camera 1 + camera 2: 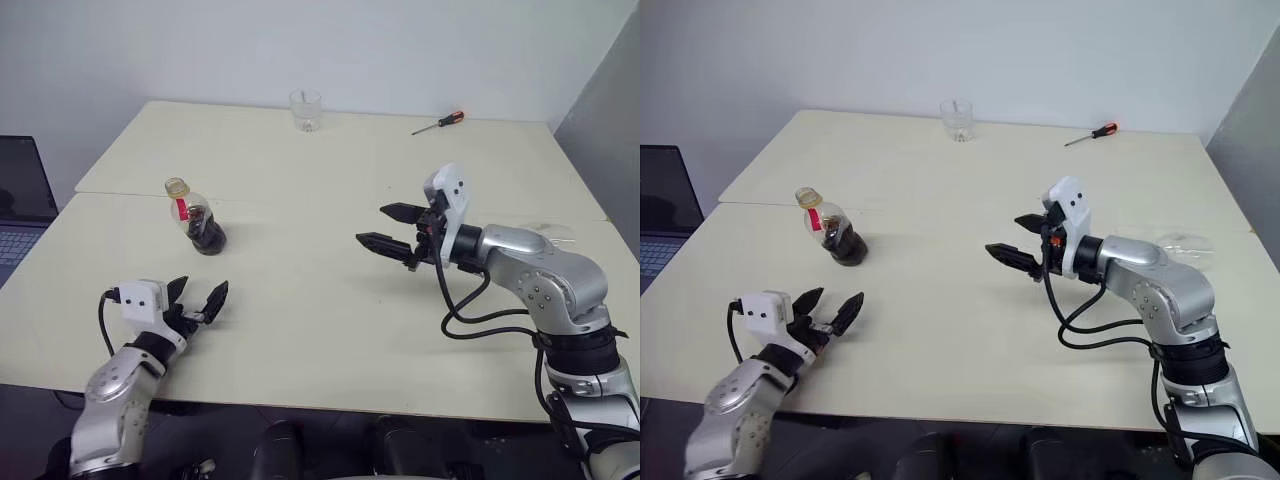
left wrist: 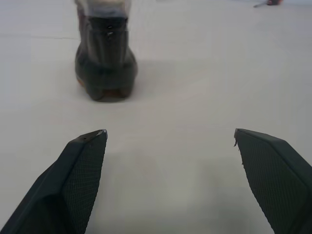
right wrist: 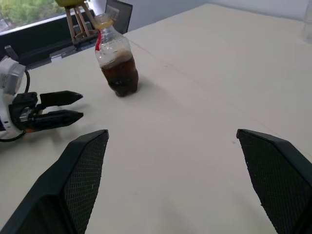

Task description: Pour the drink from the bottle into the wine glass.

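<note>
The bottle (image 1: 195,220) stands upright on the left half of the cream table (image 1: 320,330). It is small and clear, with an open yellowish mouth, a red strip at the neck and dark brown drink (image 3: 119,75) in its lower body. My left gripper (image 1: 200,295) is open and empty, near the front edge a short way before the bottle (image 2: 105,63). My right gripper (image 1: 375,225) hovers open and empty over the middle of the table, pointing left toward the bottle. A faint clear shape (image 1: 1185,245) lies behind my right forearm; I cannot tell whether it is the wine glass.
A short clear tumbler (image 1: 306,110) stands at the table's far edge. A red-handled screwdriver (image 1: 438,122) lies to its right. A laptop (image 1: 20,200) sits off the table's left side. A grey wall panel (image 1: 610,130) bounds the right.
</note>
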Available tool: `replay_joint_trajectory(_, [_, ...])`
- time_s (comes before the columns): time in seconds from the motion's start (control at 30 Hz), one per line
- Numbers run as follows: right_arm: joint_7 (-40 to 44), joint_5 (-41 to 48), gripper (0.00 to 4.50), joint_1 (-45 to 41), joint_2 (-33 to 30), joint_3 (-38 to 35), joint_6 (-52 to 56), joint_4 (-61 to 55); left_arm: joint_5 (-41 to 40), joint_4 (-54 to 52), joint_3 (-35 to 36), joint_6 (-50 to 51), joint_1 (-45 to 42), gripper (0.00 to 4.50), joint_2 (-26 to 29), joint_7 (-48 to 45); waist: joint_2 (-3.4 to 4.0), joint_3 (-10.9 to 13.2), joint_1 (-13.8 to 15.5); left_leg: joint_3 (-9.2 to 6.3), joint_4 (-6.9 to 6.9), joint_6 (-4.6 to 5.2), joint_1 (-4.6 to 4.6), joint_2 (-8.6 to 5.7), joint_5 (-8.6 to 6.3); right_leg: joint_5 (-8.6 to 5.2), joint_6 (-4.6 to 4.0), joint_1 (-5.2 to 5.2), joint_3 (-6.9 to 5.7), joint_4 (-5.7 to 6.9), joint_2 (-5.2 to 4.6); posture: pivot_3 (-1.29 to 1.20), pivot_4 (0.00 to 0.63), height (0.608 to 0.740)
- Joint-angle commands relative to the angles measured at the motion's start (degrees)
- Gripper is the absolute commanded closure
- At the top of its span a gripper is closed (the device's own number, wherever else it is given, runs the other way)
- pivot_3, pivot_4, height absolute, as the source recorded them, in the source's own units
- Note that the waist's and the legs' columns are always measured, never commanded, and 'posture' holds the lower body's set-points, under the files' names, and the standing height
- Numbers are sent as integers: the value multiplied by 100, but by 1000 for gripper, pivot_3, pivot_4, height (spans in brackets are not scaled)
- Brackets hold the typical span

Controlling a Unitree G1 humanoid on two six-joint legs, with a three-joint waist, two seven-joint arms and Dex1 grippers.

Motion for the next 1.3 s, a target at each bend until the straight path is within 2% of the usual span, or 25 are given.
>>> replay_joint_trajectory(0.03, [71,39,0,24,-175,-459,-85,-17,-316,-738,79,378,85,65,497,-562,1,1,1,1,-2,0,-1,0,0,0,0,-2,2,-1,-3,0,150,740])
replay_joint_trajectory(0.2, [-142,-94,0,374,-354,-835,-125,-26,-566,-1369,-156,952,-50,65,844,-836,3,2,16,0,-5,0,-3,-1,0,-4,-5,-2,1,-4,-8,0,150,740])
replay_joint_trajectory(0.43, [-767,158,0,862,-92,-1350,120,-493,-315,-947,-790,1060,-1030,65,397,-701,1,2,8,4,-2,0,1,-3,0,-3,-2,-3,4,0,3,0,150,740])
replay_joint_trajectory(0.5, [-897,194,0,932,-45,-1408,210,-645,-282,-855,-895,1058,-1197,65,320,-728,-11,-4,11,80,-5,-3,23,31,-1,1,-4,-56,60,8,21,0,150,740])
replay_joint_trajectory(0.53, [-956,204,0,958,-38,-1425,265,-709,-264,-774,-925,1049,-1312,65,276,-724,-13,-6,29,209,-9,-19,43,111,-10,25,-23,-115,158,14,48,0,150,740])
replay_joint_trajectory(0.57, [-989,187,0,996,-57,-1432,285,-780,-230,-686,-950,1024,-1416,65,234,-701,-1,-5,1,271,-16,-21,26,128,-13,55,-40,-117,197,16,64,0,150,740])
replay_joint_trajectory(0.6, [-1017,192,0,1027,-69,-1443,308,-835,-200,-592,-972,996,-1501,65,213,-712,-9,-6,-24,220,-16,-18,4,67,-12,64,-27,-119,190,8,66,0,150,740])
replay_joint_trajectory(0.7, [-1107,222,0,1089,-85,-1489,363,-957,-95,-343,-1065,914,-1696,65,166,-814,-9,-7,-84,182,-7,-19,2,73,-12,55,-6,-111,178,2,83,0,150,740])
replay_joint_trajectory(1.3, [-1594,204,0,1336,-187,-1725,460,-1363,177,443,-1629,764,-2724,65,-296,-1350,-9,-6,-85,157,-1,-18,4,75,-11,50,2,-80,159,1,95,0,150,740])
